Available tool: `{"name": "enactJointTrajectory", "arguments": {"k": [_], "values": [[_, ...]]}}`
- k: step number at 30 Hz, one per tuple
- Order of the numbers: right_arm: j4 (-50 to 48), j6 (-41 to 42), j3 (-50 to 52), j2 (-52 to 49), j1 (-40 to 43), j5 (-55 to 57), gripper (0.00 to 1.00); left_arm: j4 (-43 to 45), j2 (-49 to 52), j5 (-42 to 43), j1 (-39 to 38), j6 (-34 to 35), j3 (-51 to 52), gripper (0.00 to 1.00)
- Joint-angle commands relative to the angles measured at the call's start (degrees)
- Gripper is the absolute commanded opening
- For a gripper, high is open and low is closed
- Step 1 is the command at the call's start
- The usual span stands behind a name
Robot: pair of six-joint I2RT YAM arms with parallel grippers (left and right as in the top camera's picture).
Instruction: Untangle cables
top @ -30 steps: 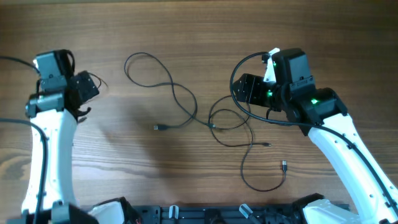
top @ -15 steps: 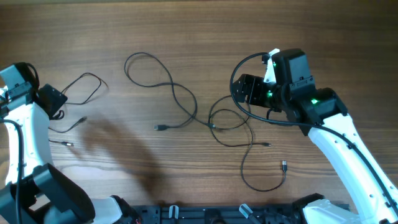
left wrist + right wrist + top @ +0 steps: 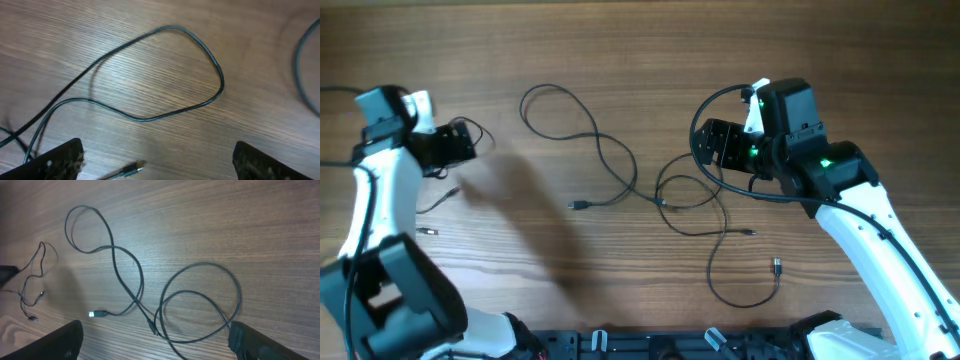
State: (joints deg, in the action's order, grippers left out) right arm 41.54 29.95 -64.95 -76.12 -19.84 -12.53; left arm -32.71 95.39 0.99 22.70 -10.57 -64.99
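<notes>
Across the overhead view, noting a wooden table (image 3: 640, 40) filling the frame. Seeing the right arm (image 3: 865, 225) reaching in from the lower right and the left arm (image 3: 375, 200) bending up along the left edge. Finding the right gripper (image 3: 712, 145) poised right of centre, jaws spread wide and gripping nothing, with fingers (image 3: 255, 342) sitting at the lower corners of the wrist view. Finding the left gripper (image 3: 455, 143) near the left edge, likewise released, with fingers (image 3: 57, 161) wide apart over wood and cord. Logging the cables (image 3: 596, 135) lying flat on the wood in two groups, well apart. Tracing the long cable (image 3: 632, 172) looping at upper centre, then snaking down to a plug (image 3: 575, 204). Tracing the coiled cable (image 3: 724, 222) crossing it just left of the right gripper, curling twice, then trailing toward the near edge. Spotting the thin cable (image 3: 470, 122) beside the left gripper, with its loop (image 3: 220, 82) lying ahead of the fingers and a small plug end (image 3: 132, 169) low between them.
</notes>
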Motion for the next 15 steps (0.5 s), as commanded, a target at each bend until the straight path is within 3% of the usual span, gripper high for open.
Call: {"name": "enactJointTrajectory", "arguments": {"k": [1,5,8,15], "values": [[-0.2,0.3,-0.2,0.6,0.2,0.9,0.95,2.1,5.8,-8.0,-5.5,-2.0,0.2,0.92],[-0.2,1.7,-0.2,0.6,0.2,0.9,0.95,7.2,9.5,-17.6,-11.3,-0.8,0.2,0.96],[-0.1,1.7,-0.2,0.6,0.2,0.9,0.95,10.5,11.4,-22.7,-11.5,-1.3,0.2,0.98],[-0.3,1.7,-0.2,0.6,0.2,0.9,0.96,11.1,16.0,-26.9,-11.7,-4.0,0.2,0.97]]}}
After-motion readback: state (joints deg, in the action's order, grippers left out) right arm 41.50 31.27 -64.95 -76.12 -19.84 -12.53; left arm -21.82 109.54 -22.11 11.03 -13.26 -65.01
